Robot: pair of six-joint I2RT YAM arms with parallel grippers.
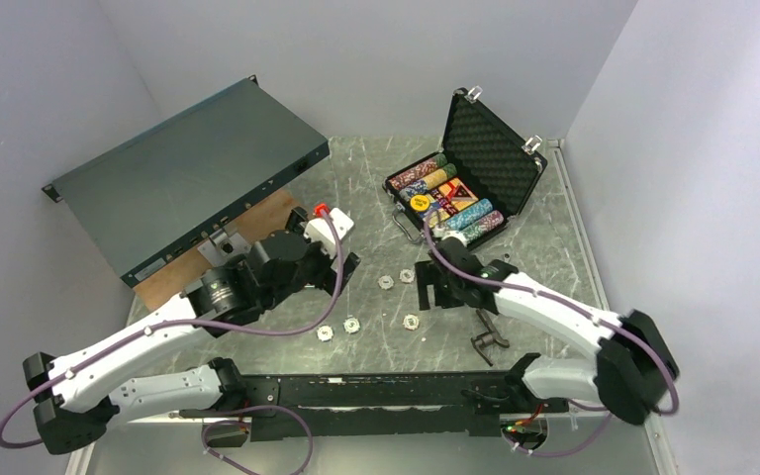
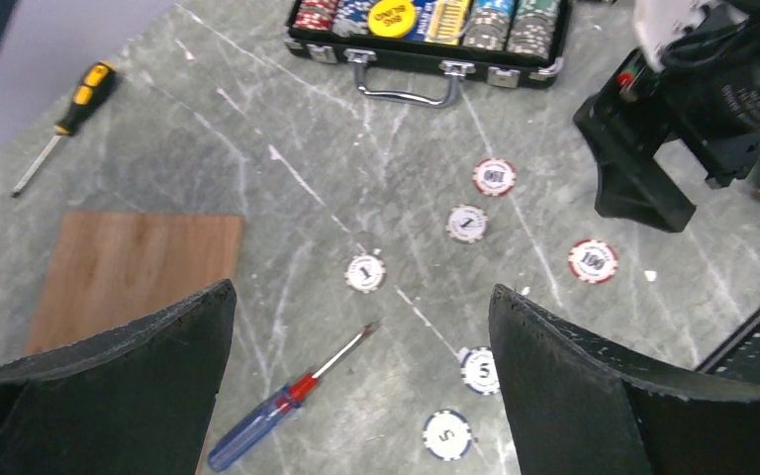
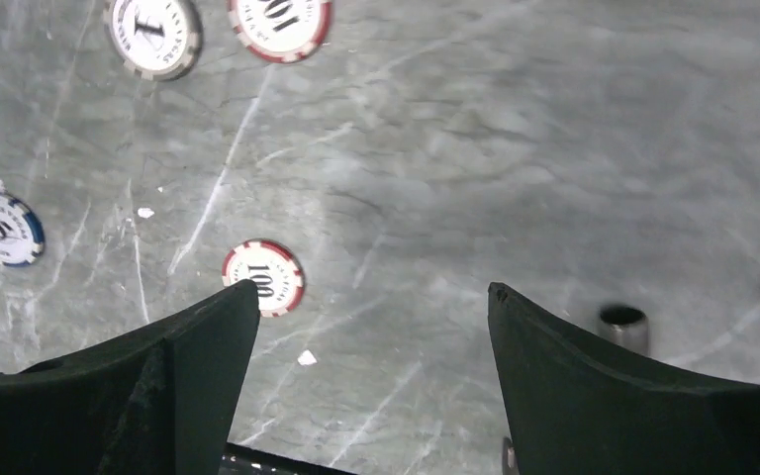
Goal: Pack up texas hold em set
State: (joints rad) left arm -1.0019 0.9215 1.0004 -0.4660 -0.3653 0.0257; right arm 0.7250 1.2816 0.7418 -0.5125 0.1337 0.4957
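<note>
The case (image 1: 490, 148) stands open at the far right of the counter (image 1: 366, 188), lid up, with chip rows (image 1: 445, 193) inside. Six loose chips (image 2: 466, 223) lie flat on the counter on the near side of the case, between the two arms. The left pincer (image 2: 361, 292) is wide open above them and holds nothing; a screwdriver (image 2: 287, 401) lies below it. The right pincer (image 3: 371, 289) is also open and empty, low over the counter, and a red-white chip (image 3: 262, 277) lies just beside one of its fingers.

Grey veined table (image 3: 554, 148), red-and-white chip (image 3: 263, 278), blue-and-white chip (image 3: 2, 229), black briefcase (image 1: 492, 148).
</note>
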